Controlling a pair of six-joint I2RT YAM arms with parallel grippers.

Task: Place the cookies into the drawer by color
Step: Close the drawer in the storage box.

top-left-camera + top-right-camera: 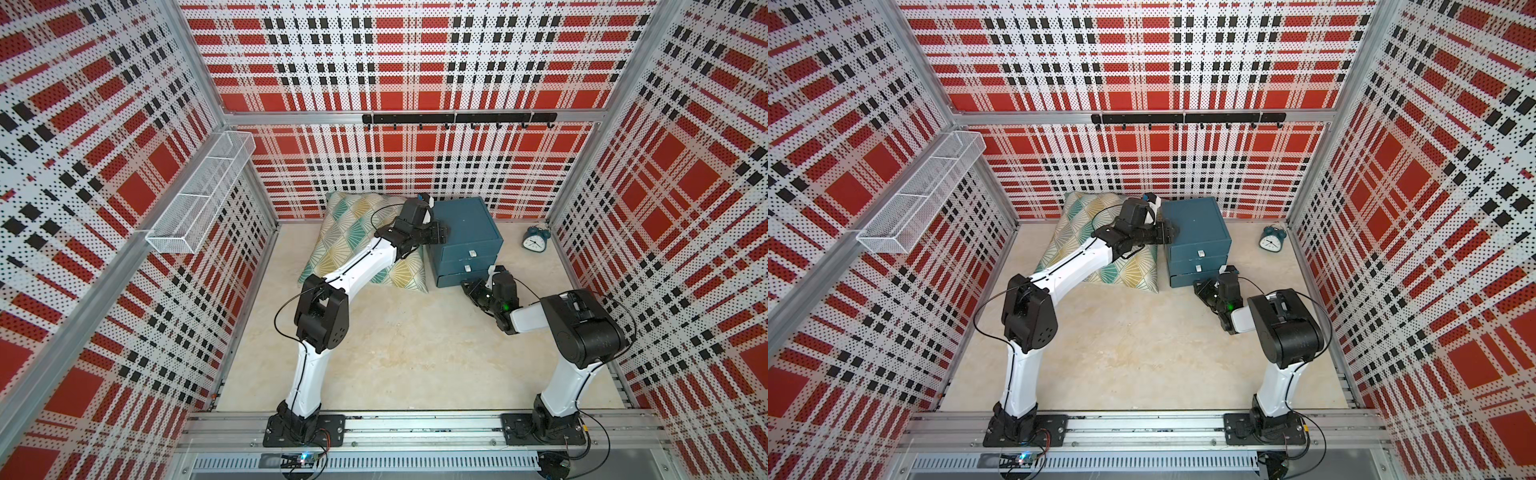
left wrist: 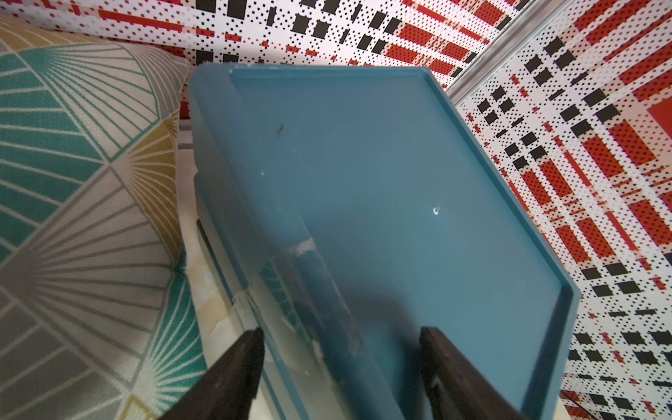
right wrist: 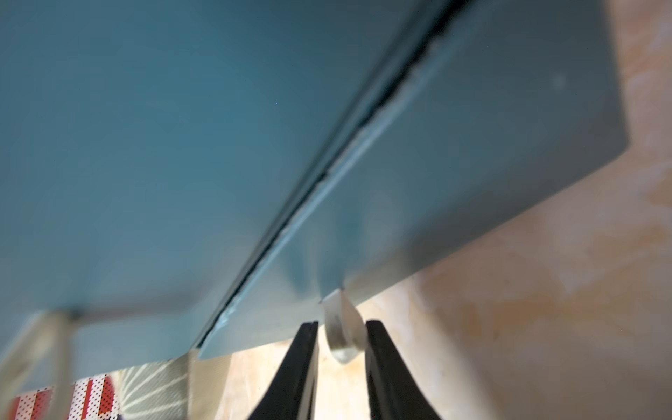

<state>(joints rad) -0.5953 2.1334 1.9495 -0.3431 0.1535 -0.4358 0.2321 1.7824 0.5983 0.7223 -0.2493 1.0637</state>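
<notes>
**Location.** The drawer (image 1: 469, 220) stands at 1 o'clock on the table (image 1: 395, 353), backed near the rear wall. No cookies show in any view.

**Grips.** The right gripper (image 3: 342, 323) is at the chest's 6 o'clock face, its jaws drawn narrow about the bottom handle (image 3: 342, 342). The left gripper (image 1: 438, 235) is at the 9 o'clock edge. Its jaws are spread wide astride the top rim and clamp nothing.

**Handling (judgement).** The chest looks like light, smooth, rigid plastic and is likely to slide when a drawer is pulled, so bracing the top is advisable. The handle is a small, slick tab. Take it squarely and pull straight.

**Clearances.**
- The cushion (image 1: 353, 232) lies just beside the chest at 9 o'clock.
- The alarm clock (image 1: 534, 241) sits well apart at 3 o'clock.
- Open table at 6 o'clock gives the drawer room to travel.
</notes>
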